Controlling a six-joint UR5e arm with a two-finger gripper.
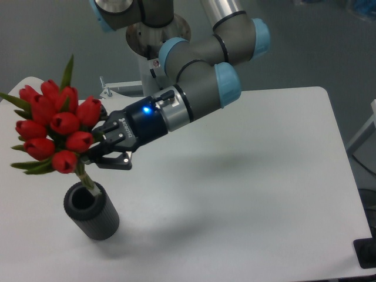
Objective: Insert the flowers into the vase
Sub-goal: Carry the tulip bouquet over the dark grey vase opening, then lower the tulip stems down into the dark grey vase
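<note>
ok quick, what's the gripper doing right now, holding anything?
Gripper: jaws shut on the flowers, stem end at the mouth of the vase.

My arm reaches down from its base behind me and stretches out leftward in the view, the grey links and pale blue joint caps folding at the elbow above my wrist. A blue light glows on the wrist just behind my gripper [98,154]. My jaws point left and slightly down, closed on the tulip bunch [54,134] at its stems, below the buds.
</note>
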